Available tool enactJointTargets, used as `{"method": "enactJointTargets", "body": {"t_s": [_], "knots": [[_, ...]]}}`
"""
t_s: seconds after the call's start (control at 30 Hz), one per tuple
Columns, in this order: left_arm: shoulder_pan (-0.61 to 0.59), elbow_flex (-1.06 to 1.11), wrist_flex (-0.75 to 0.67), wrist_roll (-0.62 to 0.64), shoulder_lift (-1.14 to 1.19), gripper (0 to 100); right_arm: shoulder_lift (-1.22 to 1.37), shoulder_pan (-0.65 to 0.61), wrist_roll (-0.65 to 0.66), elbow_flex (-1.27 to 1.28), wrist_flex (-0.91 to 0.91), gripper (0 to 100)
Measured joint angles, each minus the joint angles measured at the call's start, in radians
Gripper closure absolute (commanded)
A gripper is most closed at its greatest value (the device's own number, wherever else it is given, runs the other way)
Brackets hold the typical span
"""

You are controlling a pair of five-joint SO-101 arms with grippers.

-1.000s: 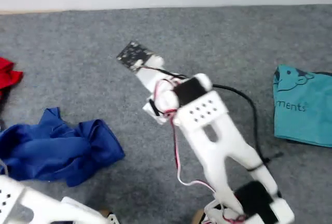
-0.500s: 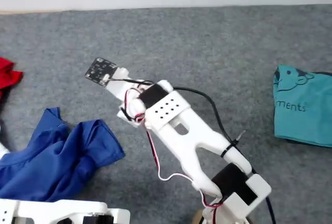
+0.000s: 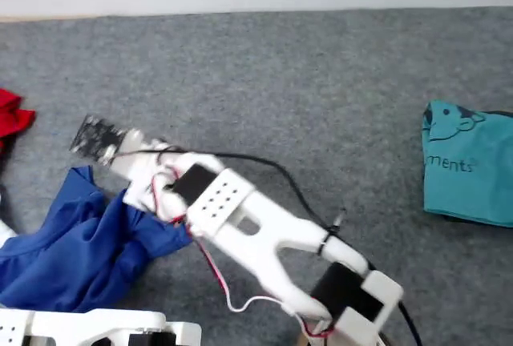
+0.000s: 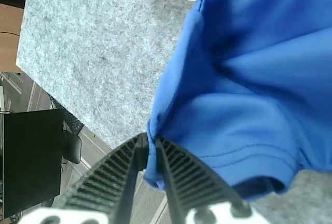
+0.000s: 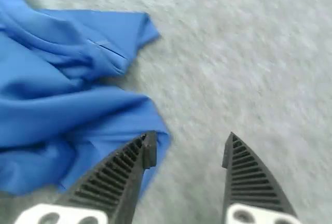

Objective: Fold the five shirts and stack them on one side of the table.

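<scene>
Our left pincer (image 4: 148, 154) is pinching the hem of the blue shirt (image 4: 249, 79), which is lying crumpled at the bench's (image 3: 321, 82) front left. Our right pincer (image 5: 189, 149) is hovering spread above the shirt's edge. We are seeing a folded teal shirt (image 3: 469, 162) far right and a red shirt (image 3: 12, 114) far left.

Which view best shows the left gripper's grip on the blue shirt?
The left wrist view: the left gripper is shut on an edge of the blue shirt. The high view shows the crumpled shirt, partly under the right arm. The right wrist view shows its cloth beside the open right gripper.
</scene>
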Motion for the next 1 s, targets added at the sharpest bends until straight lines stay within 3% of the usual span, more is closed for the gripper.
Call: {"method": "enactJointTargets", "body": {"t_s": [0.13, 0.27, 0.67, 1.0], "knots": [[0.000, 0.000, 0.000, 0.000, 0.000, 100, 0.114, -0.006, 0.017, -0.002, -0.060, 77.2], [0.000, 0.000, 0.000, 0.000, 0.000, 100, 0.242, -0.005, 0.031, -0.120, -0.008, 77.2], [0.000, 0.000, 0.000, 0.000, 0.000, 100, 0.681, 0.009, 0.037, -0.824, 0.437, 77.2], [0.000, 0.000, 0.000, 0.000, 0.000, 100, 0.772, -0.031, -0.012, -1.226, 0.769, 77.2]]}}
